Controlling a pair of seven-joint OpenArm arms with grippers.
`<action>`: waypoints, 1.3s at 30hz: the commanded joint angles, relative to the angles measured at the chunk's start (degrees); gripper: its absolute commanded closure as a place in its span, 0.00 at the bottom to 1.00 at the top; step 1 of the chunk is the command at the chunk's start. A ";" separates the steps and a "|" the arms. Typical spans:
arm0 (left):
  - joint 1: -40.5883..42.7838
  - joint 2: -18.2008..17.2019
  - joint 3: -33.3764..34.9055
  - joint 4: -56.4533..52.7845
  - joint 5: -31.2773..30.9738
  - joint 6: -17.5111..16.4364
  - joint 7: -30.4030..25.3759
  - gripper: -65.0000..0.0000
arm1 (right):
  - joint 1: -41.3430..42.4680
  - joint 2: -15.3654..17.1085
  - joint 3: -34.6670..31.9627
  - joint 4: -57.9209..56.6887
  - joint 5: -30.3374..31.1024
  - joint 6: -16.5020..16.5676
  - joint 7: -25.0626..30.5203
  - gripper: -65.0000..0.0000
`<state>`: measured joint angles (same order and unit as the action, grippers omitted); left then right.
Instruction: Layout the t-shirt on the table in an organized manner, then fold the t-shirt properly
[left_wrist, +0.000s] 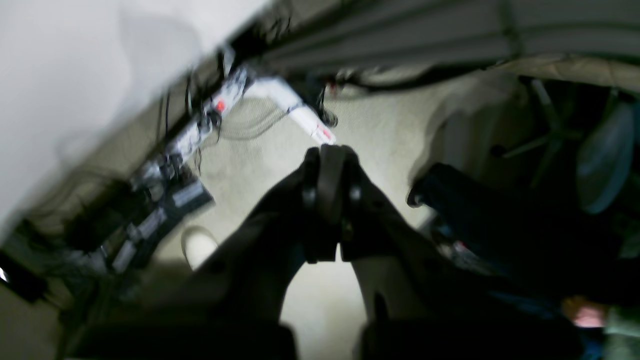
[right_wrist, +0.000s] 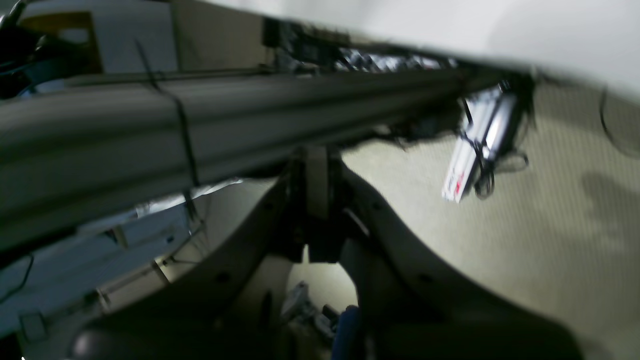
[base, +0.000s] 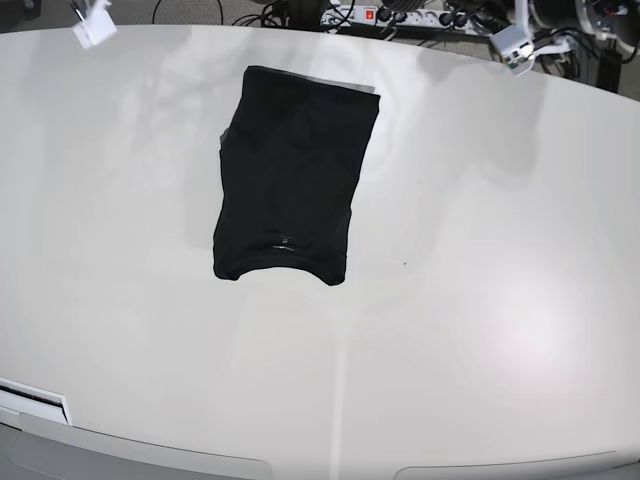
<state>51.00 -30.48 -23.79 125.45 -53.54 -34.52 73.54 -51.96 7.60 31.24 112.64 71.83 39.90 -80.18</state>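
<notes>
White table (base: 480, 300), t-shirt (base: 290, 170) far from grippers

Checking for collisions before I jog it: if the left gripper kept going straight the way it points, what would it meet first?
Probably the pale carpeted floor beyond the table edge. The left gripper, jaws shut and empty, aims near a white power strip lying there; blur makes depth uncertain.

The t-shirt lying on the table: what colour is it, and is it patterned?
Plain solid black t-shirt, no pattern; the base view shows it best.
</notes>
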 joint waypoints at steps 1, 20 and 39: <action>2.67 -0.48 -1.29 0.81 -1.40 0.44 -0.37 1.00 | -2.10 0.22 1.05 1.01 1.11 0.10 0.18 1.00; 0.92 -0.13 9.94 -38.40 4.00 2.43 -8.15 1.00 | -2.97 5.33 -16.85 -25.49 -40.79 -1.81 20.59 1.00; -22.93 4.55 25.40 -85.05 31.69 -0.61 -52.85 1.00 | 21.53 7.17 -33.59 -76.37 -63.32 -5.60 63.30 1.00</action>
<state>27.53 -25.36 1.56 39.92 -21.26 -34.65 20.53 -29.80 14.24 -2.42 36.23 8.49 33.65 -16.64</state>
